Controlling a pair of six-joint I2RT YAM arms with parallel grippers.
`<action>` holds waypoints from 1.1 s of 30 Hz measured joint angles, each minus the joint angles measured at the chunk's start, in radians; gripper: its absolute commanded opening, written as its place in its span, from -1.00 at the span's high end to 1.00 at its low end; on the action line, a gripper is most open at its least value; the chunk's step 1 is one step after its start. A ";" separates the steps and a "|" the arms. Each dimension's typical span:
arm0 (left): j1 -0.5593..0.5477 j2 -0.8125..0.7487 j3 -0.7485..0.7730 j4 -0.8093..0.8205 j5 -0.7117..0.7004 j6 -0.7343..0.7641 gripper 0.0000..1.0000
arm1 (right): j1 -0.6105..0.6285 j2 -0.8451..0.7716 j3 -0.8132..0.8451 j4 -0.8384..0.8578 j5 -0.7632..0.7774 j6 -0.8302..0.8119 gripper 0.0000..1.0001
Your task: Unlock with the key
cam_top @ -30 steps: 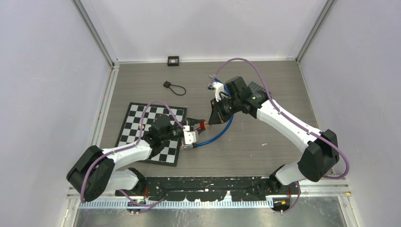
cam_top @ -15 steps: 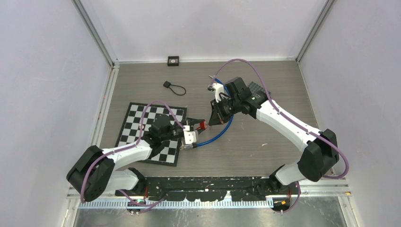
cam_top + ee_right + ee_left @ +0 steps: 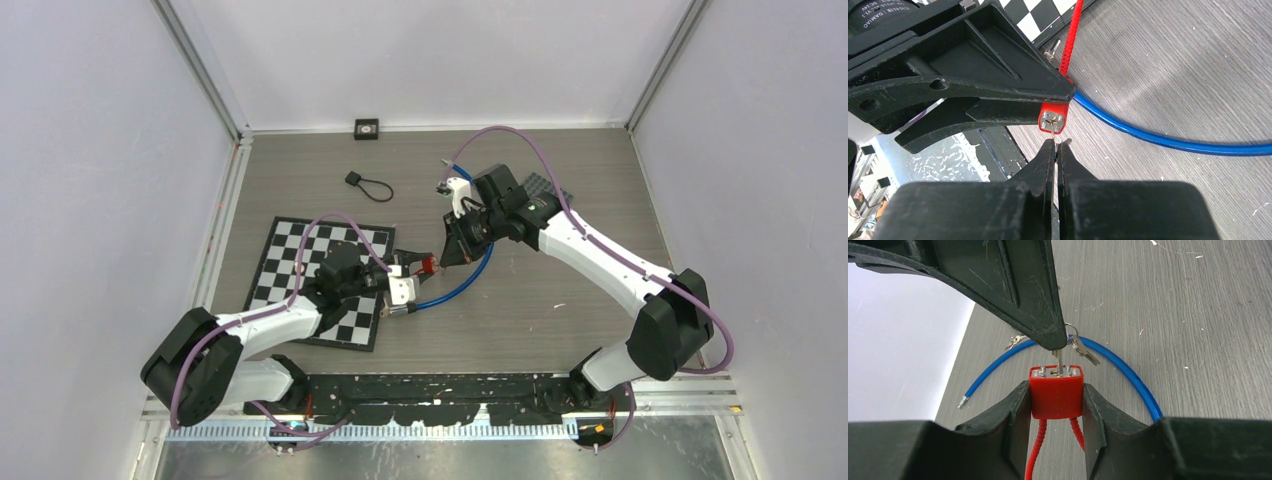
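The left arm lies low across the checkered mat [image 3: 285, 255], forearm pointing right. Its left pincer [image 3: 1056, 396] is grasping the red padlock [image 3: 1056, 401] by its two sides, just past the mat's right edge, keyhole face turned toward the other arm. The key [image 3: 1060, 361] stands with its tip just at that face. The right pincer [image 3: 1056, 150] is clenched on the key's head. The right arm's wrist bends down-left and its forearm runs back to an elbow at the table's [image 3: 560, 300] right side. A blue cable [image 3: 465, 283] curves beneath.

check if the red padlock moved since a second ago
No. The red padlock stays just off the checkerboard's right corner, gripped by the left claw.
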 measured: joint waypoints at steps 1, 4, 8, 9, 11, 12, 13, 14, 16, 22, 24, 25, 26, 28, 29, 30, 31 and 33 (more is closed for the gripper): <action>0.000 0.000 0.000 -0.001 0.000 0.000 1.00 | 0.000 0.001 0.000 0.001 0.000 0.000 0.99; 0.000 0.000 0.000 -0.008 0.000 0.000 1.00 | 0.002 0.004 0.000 0.003 0.002 0.003 0.99; -0.001 0.000 0.008 -0.036 -0.005 0.007 1.00 | 0.002 0.010 0.000 0.005 0.010 0.014 0.99; -0.002 0.000 0.012 -0.046 -0.010 0.010 1.00 | 0.002 0.012 0.000 0.005 0.013 0.018 0.99; -0.007 0.000 0.019 -0.066 -0.023 0.018 1.00 | 0.002 0.017 0.000 0.005 0.017 0.027 0.99; -0.009 0.000 0.023 -0.075 -0.030 0.024 1.00 | 0.002 0.020 0.000 0.005 0.018 0.030 0.99; -0.012 0.000 0.025 -0.084 -0.037 0.029 1.00 | 0.002 0.024 0.001 0.006 0.020 0.034 0.99; -0.014 0.000 0.029 -0.098 -0.045 0.032 1.00 | 0.002 0.030 0.001 0.007 0.021 0.037 0.99; -0.018 0.000 0.039 -0.127 -0.061 0.034 1.00 | 0.002 0.040 0.002 0.011 0.022 0.048 0.99; -0.030 0.007 0.055 -0.185 -0.100 0.055 1.00 | 0.001 0.069 0.005 0.019 0.023 0.067 0.99; -0.038 0.007 0.059 -0.203 -0.117 0.066 1.00 | 0.001 0.079 0.006 0.018 0.023 0.074 0.99; -0.041 0.007 0.062 -0.212 -0.124 0.071 1.00 | 0.001 0.083 0.007 0.018 0.023 0.078 0.99; -0.045 0.009 0.067 -0.225 -0.134 0.079 1.00 | 0.001 0.089 0.009 0.018 0.023 0.081 0.99; -0.052 0.014 0.075 -0.245 -0.154 0.091 1.00 | 0.000 0.100 0.012 0.018 0.024 0.087 0.99; -0.055 0.017 0.077 -0.252 -0.162 0.096 1.00 | 0.000 0.104 0.013 0.018 0.024 0.090 0.99; -0.058 0.019 0.083 -0.265 -0.172 0.104 1.00 | -0.001 0.110 0.015 0.018 0.024 0.093 0.99; -0.061 0.021 0.087 -0.276 -0.181 0.109 1.00 | -0.002 0.116 0.016 0.018 0.023 0.097 0.99; -0.065 0.023 0.090 -0.288 -0.192 0.111 1.00 | -0.004 0.126 0.016 0.020 0.015 0.104 0.99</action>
